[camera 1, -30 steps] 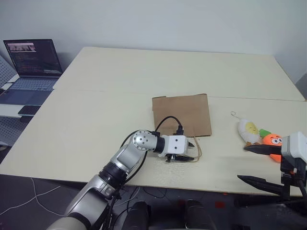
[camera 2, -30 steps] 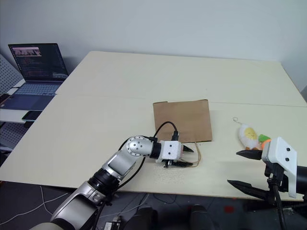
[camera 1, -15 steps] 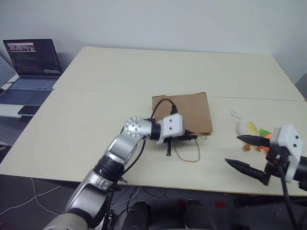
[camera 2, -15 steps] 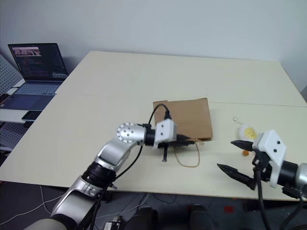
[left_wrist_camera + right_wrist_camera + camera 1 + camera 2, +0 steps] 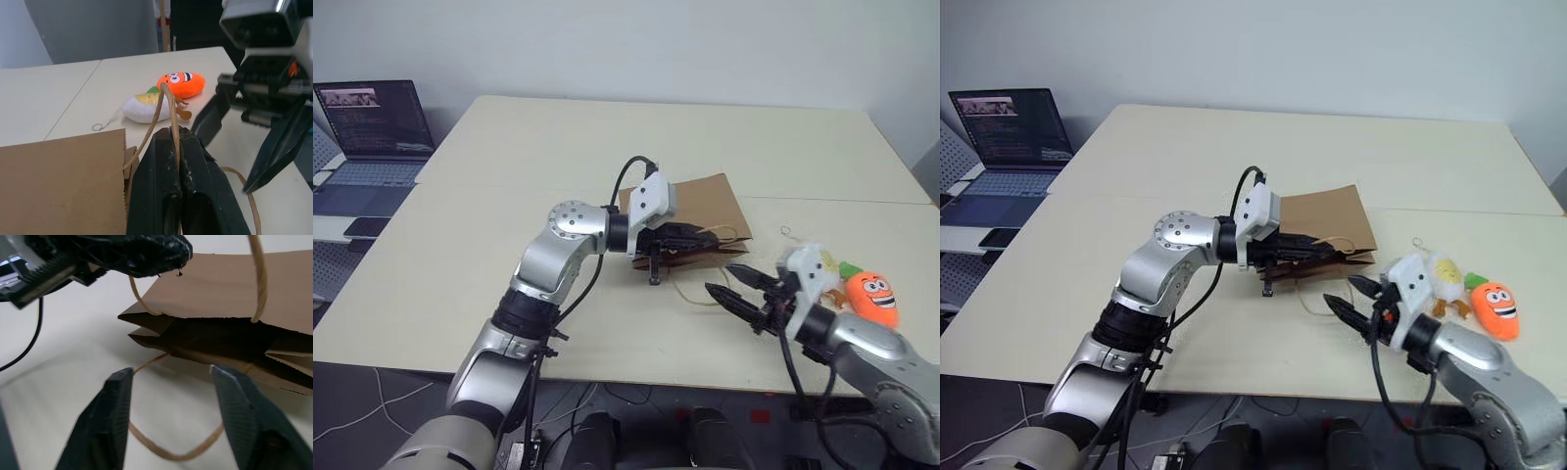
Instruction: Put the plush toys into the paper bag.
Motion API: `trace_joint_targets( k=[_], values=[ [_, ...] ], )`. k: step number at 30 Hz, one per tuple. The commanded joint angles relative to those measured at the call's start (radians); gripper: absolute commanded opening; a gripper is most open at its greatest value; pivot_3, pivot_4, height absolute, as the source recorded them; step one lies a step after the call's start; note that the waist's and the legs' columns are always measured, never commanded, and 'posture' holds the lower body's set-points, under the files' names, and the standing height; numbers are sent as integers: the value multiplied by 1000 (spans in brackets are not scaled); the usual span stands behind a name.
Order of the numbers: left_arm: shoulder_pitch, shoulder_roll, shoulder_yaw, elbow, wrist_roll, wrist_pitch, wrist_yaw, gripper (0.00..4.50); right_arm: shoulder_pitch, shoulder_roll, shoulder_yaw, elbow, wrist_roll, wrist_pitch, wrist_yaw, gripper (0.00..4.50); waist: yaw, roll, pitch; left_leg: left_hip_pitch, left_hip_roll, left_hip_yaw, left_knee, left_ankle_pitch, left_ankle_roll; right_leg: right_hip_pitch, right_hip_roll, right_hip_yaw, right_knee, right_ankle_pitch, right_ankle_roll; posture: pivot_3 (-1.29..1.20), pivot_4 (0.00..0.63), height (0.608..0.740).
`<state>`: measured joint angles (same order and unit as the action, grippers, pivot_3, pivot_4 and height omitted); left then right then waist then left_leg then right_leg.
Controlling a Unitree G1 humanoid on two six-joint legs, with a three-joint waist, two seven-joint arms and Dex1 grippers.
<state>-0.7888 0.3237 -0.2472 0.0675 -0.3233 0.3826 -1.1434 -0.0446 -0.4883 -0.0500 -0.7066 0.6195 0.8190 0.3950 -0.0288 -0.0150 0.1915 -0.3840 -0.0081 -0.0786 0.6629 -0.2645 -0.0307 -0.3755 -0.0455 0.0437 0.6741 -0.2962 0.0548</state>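
Note:
The brown paper bag (image 5: 705, 201) lies on the table with its mouth toward me. My left gripper (image 5: 175, 132) is shut on its upper cord handle (image 5: 161, 103) and holds that side raised, so the mouth (image 5: 215, 335) gapes. The other handle (image 5: 171, 455) lies as a loop on the table. In front of the mouth my right gripper (image 5: 720, 279) is open, its fingers either side of that loop and nothing between them. To the right of the bag lie the plush toys: the white egg (image 5: 1446, 276), partly behind my right wrist, and the orange carrot (image 5: 869, 294).
An open laptop (image 5: 372, 122) stands on a side table at the far left. The cream table (image 5: 656, 137) stretches well beyond the bag, and its front edge runs nearer to me than my right gripper.
My left gripper rose with the handle and lifted the bag's mouth open. My right gripper swung left from beside the toys to the bag's mouth, and its fingers narrowed.

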Motion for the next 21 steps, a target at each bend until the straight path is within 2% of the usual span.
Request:
trace_joint_targets(
  k=[1, 4, 5, 21],
  values=[
    [-35, 0, 29, -37, -35, 17, -1, 0, -51, 59, 64, 26, -78, -50, -71, 1145, 0, 0, 0, 0, 0, 0, 0, 0, 0, 0, 0, 0, 0, 0, 0, 0, 150, 740],
    [-39, 9, 31, -39, -40, 28, -1, 0, -82, 106, 98, 64, -137, -85, -107, 135, -1, 0, 0, 0, 0, 0, 0, 0, 0, -1, 0, 1, 1, 0, 0, 0, 150, 740],
    [-39, 9, 34, -41, -44, 34, 1, 0, -86, 115, 104, 73, -150, -93, -112, 27, -1, 0, 0, 0, 0, 0, 0, 0, 0, -2, 0, 1, 1, 0, 0, 0, 150, 740],
    [-56, -2, 64, -68, -98, 115, 40, 0, -205, 294, 223, 396, -429, -342, -200, 27, -3, 0, 0, -2, 0, 1, 0, 0, 0, -6, 2, 1, 4, 0, 0, 0, 150, 740]
  ],
)
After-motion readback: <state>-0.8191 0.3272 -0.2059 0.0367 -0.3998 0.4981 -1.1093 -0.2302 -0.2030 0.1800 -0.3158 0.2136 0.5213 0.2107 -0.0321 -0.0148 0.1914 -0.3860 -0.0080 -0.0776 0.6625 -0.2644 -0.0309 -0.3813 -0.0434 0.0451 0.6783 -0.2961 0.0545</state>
